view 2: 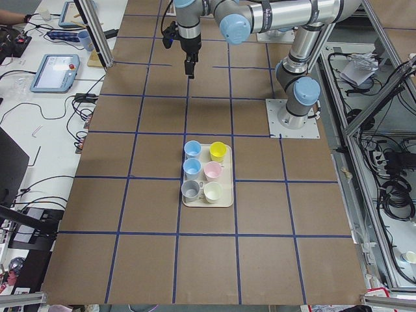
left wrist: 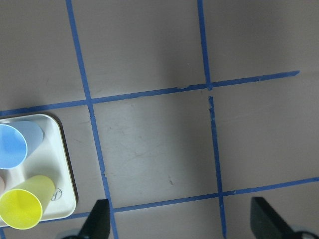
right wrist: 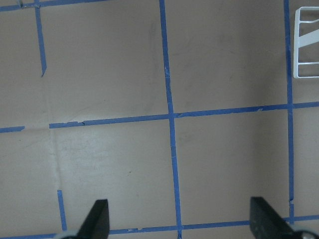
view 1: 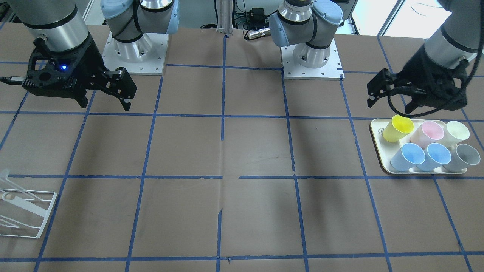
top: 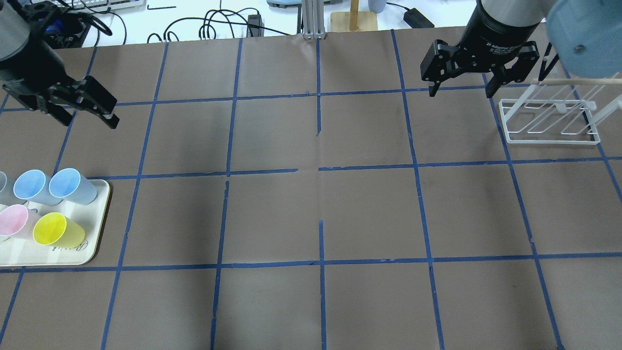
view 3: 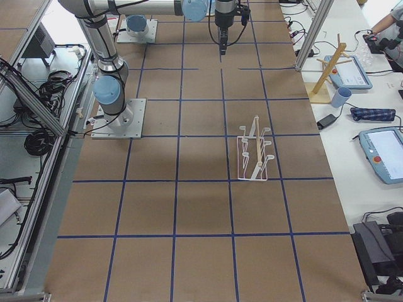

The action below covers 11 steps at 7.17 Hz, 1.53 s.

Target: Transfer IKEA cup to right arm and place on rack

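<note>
Two pale light-blue IKEA cups (top: 68, 184) (top: 30, 186) stand upright on a cream tray (top: 92, 243) at the table's left; they also show in the front view (view 1: 410, 155) (view 1: 436, 155). My left gripper (top: 87, 119) hangs open and empty above the table, beyond the tray. One blue cup (left wrist: 15, 144) shows at the left edge of its wrist view. My right gripper (top: 459, 92) is open and empty, high beside the white wire rack (top: 551, 121). The rack's corner (right wrist: 309, 45) shows in the right wrist view.
The tray also holds a yellow cup (top: 51, 228), a pink cup (top: 13, 221), a cream cup (view 1: 455, 132) and a grey cup (view 1: 465, 156). The brown table carries a blue tape grid. Cables and a wooden stand (top: 354, 19) sit past its far edge.
</note>
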Each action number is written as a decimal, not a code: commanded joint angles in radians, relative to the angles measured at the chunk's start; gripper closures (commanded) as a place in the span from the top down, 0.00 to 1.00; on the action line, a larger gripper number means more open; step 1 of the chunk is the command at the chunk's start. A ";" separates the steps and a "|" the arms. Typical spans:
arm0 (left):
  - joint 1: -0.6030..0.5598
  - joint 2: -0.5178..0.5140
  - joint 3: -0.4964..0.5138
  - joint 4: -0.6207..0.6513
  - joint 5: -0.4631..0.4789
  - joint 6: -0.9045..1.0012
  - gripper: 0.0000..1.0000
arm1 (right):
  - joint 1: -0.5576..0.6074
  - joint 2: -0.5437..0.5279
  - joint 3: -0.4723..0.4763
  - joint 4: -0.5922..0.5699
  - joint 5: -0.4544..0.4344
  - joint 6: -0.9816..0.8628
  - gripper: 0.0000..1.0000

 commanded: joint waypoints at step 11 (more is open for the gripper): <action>0.320 -0.309 -0.130 0.511 0.005 0.835 1.00 | 0.000 0.000 0.001 0.000 0.000 -0.002 1.00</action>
